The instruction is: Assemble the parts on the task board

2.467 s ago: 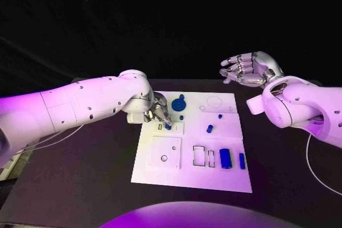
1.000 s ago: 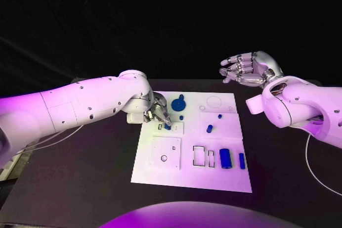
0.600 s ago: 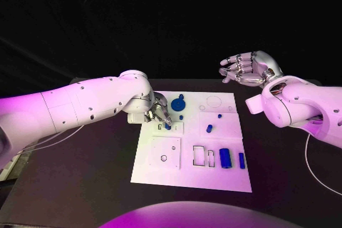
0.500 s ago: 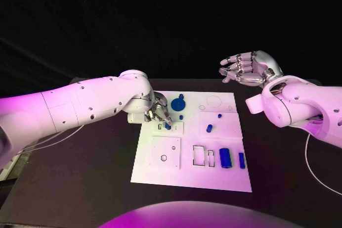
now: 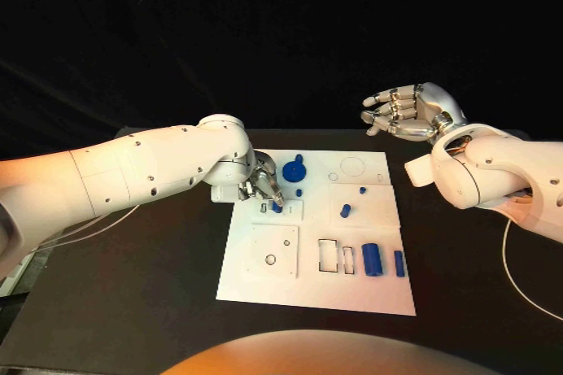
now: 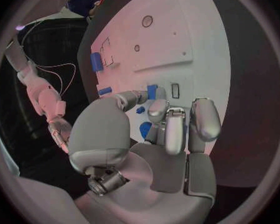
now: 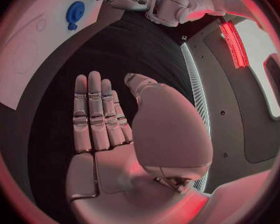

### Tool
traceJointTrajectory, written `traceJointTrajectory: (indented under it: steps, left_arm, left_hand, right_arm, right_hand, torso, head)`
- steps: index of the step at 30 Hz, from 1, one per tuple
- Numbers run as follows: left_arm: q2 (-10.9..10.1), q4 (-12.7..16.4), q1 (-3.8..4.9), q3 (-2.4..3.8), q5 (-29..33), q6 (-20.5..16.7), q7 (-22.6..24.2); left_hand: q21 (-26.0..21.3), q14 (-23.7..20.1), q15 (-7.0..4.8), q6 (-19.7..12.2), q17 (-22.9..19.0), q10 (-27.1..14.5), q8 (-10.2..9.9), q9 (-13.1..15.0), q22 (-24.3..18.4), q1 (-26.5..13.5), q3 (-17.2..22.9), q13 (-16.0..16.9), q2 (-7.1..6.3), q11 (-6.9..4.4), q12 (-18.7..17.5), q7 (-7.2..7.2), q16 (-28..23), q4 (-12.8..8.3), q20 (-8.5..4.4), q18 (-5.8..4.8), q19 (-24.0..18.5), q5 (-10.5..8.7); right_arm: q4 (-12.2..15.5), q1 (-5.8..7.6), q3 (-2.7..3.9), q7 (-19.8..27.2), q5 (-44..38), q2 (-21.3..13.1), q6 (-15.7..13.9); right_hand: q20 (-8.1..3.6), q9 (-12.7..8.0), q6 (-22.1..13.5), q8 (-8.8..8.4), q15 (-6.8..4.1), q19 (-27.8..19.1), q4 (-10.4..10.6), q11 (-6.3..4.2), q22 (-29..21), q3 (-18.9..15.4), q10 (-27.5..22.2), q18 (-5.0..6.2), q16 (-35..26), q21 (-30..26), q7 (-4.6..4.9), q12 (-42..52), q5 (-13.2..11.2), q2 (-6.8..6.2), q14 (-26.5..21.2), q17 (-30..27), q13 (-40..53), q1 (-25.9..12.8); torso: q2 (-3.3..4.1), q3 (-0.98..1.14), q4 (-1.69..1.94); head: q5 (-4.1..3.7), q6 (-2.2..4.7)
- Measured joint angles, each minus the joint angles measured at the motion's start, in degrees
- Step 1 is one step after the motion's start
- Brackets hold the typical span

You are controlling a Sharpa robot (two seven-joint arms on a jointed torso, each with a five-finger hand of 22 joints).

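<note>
Left hand [image 5: 260,184] down over the far left part of the task board [image 5: 264,287], fingers curled downward, with a small blue part [image 5: 276,205] pinched at the fingertips [image 6: 154,108] and set against the board just beside a small rectangular slot [image 6: 175,90]. From the left wrist view, thumb and one finger closed on that blue piece, the other fingers hanging side by side above it (tips close to the board, contact unclear).

Right hand [image 5: 413,115] raised beyond the board's far right corner, well apart from it — palm down and inward, fingers slightly bent and apart, nothing in it. In the right wrist view, the same hand [image 7: 105,129] flat, fingers straight and side by side, thumb off to one side, against the black cloth beyond the table [image 5: 129,294].

On the board: a round blue part [image 5: 292,172] near the far edge, just beside the left hand; a small blue peg [image 5: 345,211] near the middle; a tinier blue bit [image 5: 361,190] just beyond it. Toward the near right, a blue cylinder [image 5: 372,259] lying flat, and next to it at the right edge a narrow blue bar [image 5: 399,263]. Between the cylinder and the board's middle — two empty rectangular slots [image 5: 338,256] side by side. At the left, a raised white square plate [image 5: 272,250] with a round hole.
</note>
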Motion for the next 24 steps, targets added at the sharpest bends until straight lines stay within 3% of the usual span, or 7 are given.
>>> traceJointTrajectory:
  steps: [5, 16, 24]
  left_arm:
    - [0.04, -0.07, -0.02, 0.0, 0.0, 0.5, -0.11]
    - [0.07, -0.14, 0.0, 0.02, -0.01, 0.95, -0.19]
    - [0.34, -0.41, -0.01, 0.01, -0.02, 0.89, -0.24]
  left_hand:
    - [0.0, 0.0, 0.0, 0.0, 0.0, 0.0, -0.01, 0.02, 0.05, 0.0, -0.15, -0.24, 0.0, 0.0, 0.0, 0.0, 0.0, -0.15, 0.0, 0.0, 0.0, 0.21]
    - [0.2, 0.01, -0.43, 0.0, 0.0, 0.73, -0.22, 0.65, 0.44, 0.0, -0.47, -0.57, 0.0, -0.54, -0.28, 0.0, 0.0, -0.47, -0.2, 0.0, 0.2, 4.3]
    - [0.2, 0.01, -0.43, 0.08, 0.0, 0.73, -0.23, 1.06, 0.54, -0.18, -0.47, -0.64, -0.18, -0.53, -0.28, 0.07, 0.0, -0.47, -0.2, 0.0, 0.2, 4.91]
  right_arm:
    - [0.01, 0.0, -0.01, 0.0, 0.0, -0.06, 0.01]
    - [0.03, 0.0, -0.01, 0.0, 0.01, -0.08, 0.02]
    - [0.08, -0.01, -0.01, 0.0, 0.02, -0.1, 0.02]
  right_hand:
    - [0.0, -0.04, 0.01, 0.0, 0.0, 0.0, -0.16, 0.05, -0.05, 0.16, 0.05, 0.0, 0.0, -0.24, 0.01, 0.0, 0.0, 0.0, 0.0, -0.06, -0.1, 0.0]
    - [0.0, -0.05, 0.22, 0.0, 0.0, 0.0, -0.16, 0.08, -0.07, 0.16, 0.08, 0.0, 0.0, -0.23, 0.22, 0.0, 0.0, 0.0, 0.0, -0.06, -0.19, 0.0]
    - [0.21, -0.05, 0.22, -0.02, 0.0, -0.2, -0.16, 0.09, -0.24, 0.16, 0.09, -0.01, -0.23, -0.44, 0.22, 0.0, 0.0, 0.0, 0.0, -0.12, -0.46, 0.0]
  torso:
    - [0.0, -0.04, -0.01]
    - [0.01, -0.1, 0.04]
    - [0.03, -0.09, 0.04]
  head:
    - [0.01, -0.02]
    - [-0.03, -0.09]
    - [0.0, -0.1]
